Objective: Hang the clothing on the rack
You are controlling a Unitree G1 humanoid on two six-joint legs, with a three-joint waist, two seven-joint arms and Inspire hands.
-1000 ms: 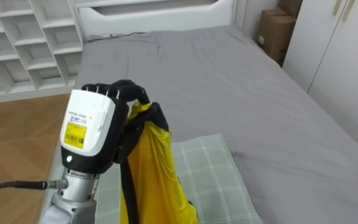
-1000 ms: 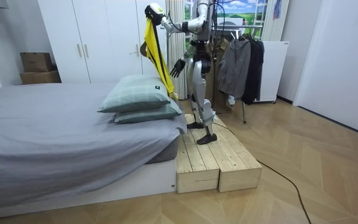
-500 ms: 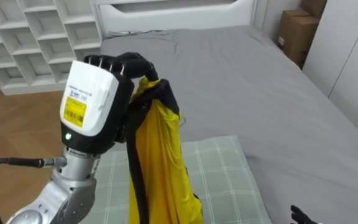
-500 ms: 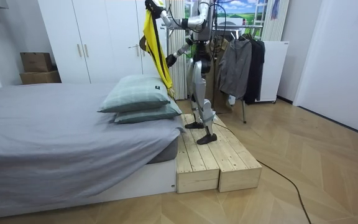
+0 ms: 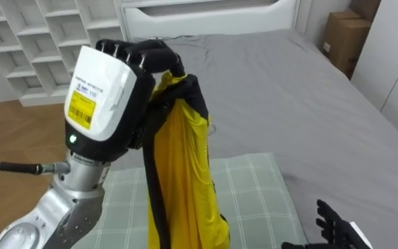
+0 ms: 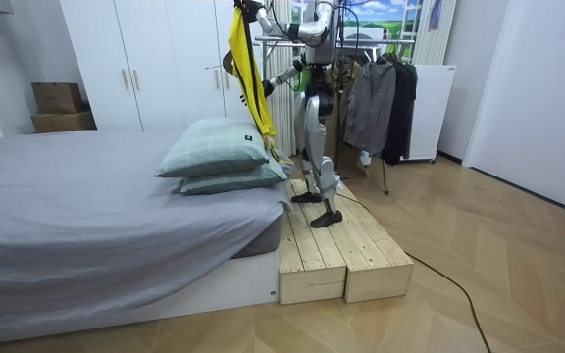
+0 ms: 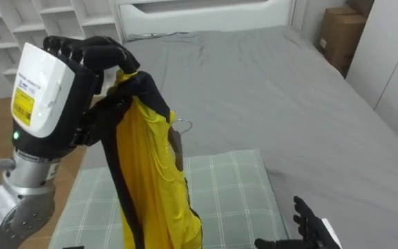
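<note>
Upper left, the left hand [image 5: 108,88] clenches the top of a yellow, black-edged cloth garment [image 5: 185,173] hanging just below it. Lower right, the right hand [image 5: 332,223] is spread loose, apart from it.

I see the grey-sheeted bed [image 5: 302,97] below me, with two green checked pillows [image 6: 216,149] stacked at the end nearest me.
</note>
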